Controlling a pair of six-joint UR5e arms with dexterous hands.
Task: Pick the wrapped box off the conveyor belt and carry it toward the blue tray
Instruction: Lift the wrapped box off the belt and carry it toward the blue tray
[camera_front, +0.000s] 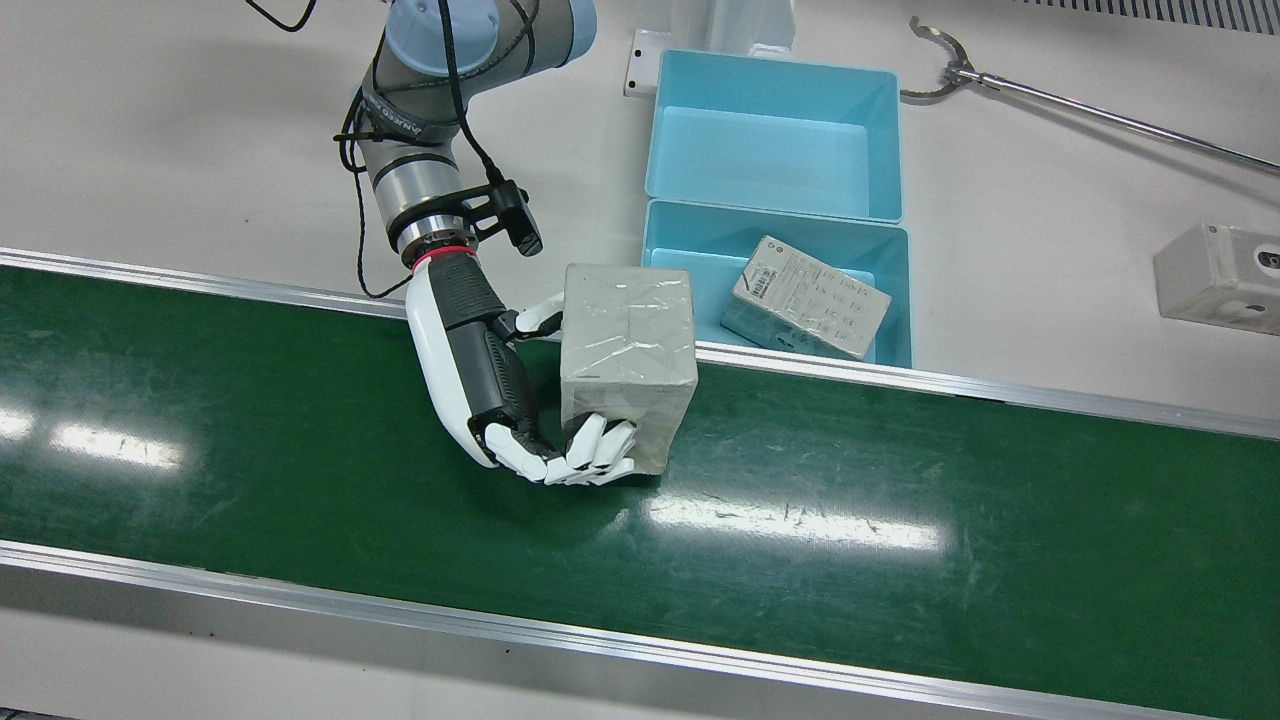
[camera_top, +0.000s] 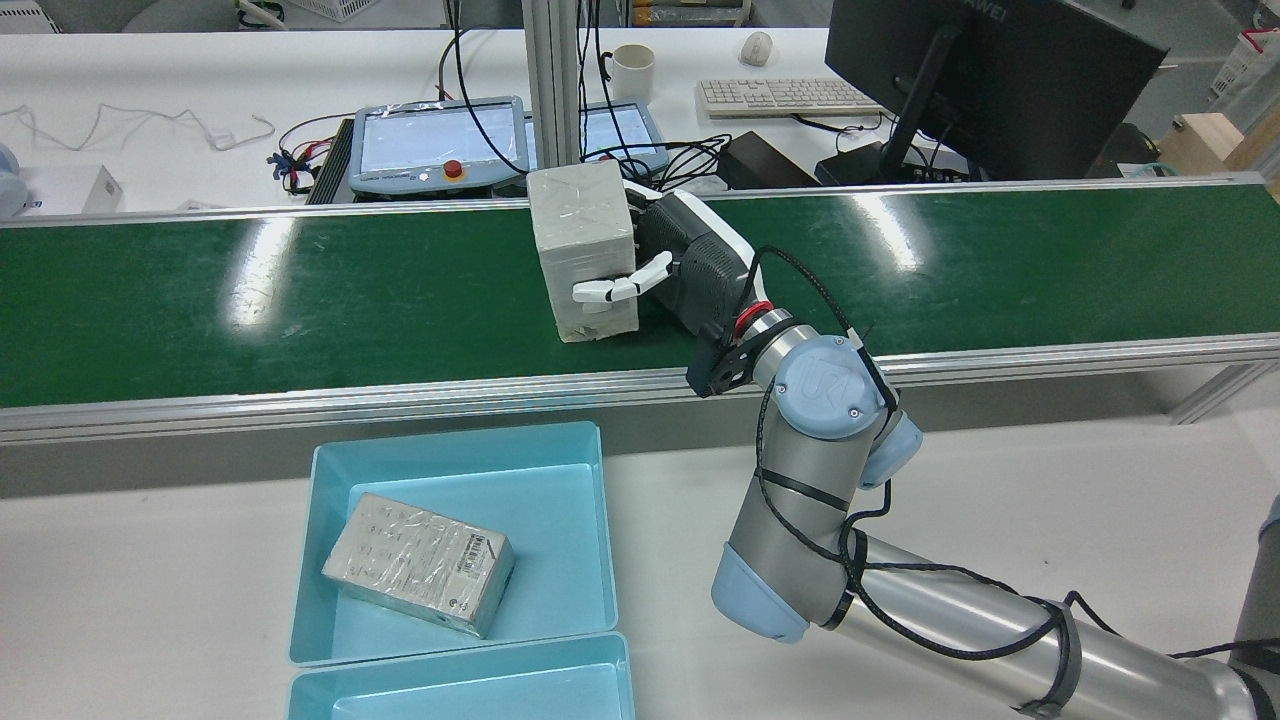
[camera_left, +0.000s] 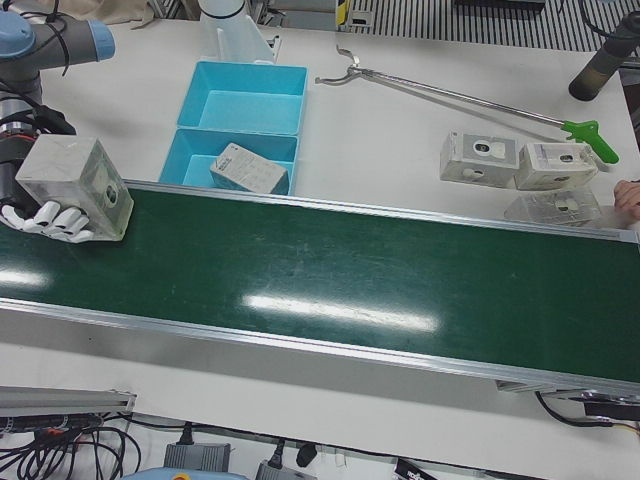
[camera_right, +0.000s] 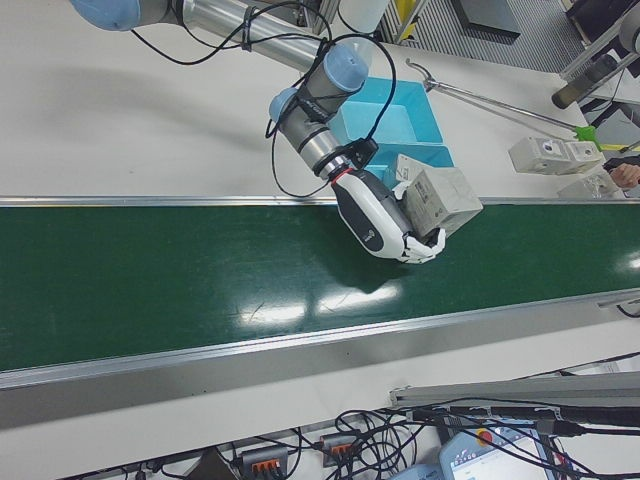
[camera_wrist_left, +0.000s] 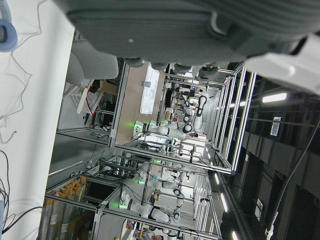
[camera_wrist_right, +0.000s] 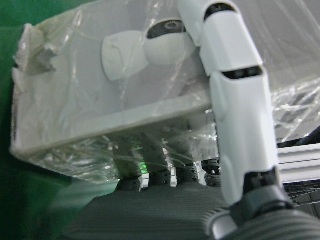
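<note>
The wrapped box (camera_front: 628, 365) is gripped by the right hand (camera_front: 500, 395) near the centre of the front view, over the far part of the green conveyor belt (camera_front: 300, 450). In that view the fingers (camera_front: 595, 455) are wrapped across the box's lower face while a single digit is pressed against its upper left edge, so the box is clamped between them. In the rear view the box is seen standing tall, its long axis upright, just above centre frame, with the hand attached on its right side. Whether its base is clear of the belt cannot be told for certain, though in the right-front view it appears raised and tilted.

The blue tray (camera_front: 895, 280) lies in the upper right of the front view, just beyond the belt's far rail, directly to the right of and slightly above the held box. A second wrapped carton (camera_front: 805, 297) is already lying at a slant inside it. The carry is therefore judged to be a short one, across the rail toward the frame's upper right.

The left hand (camera_wrist_left: 165, 30) is shown only by its own camera; nothing is seen in it, and the hand is fully open.
</note>
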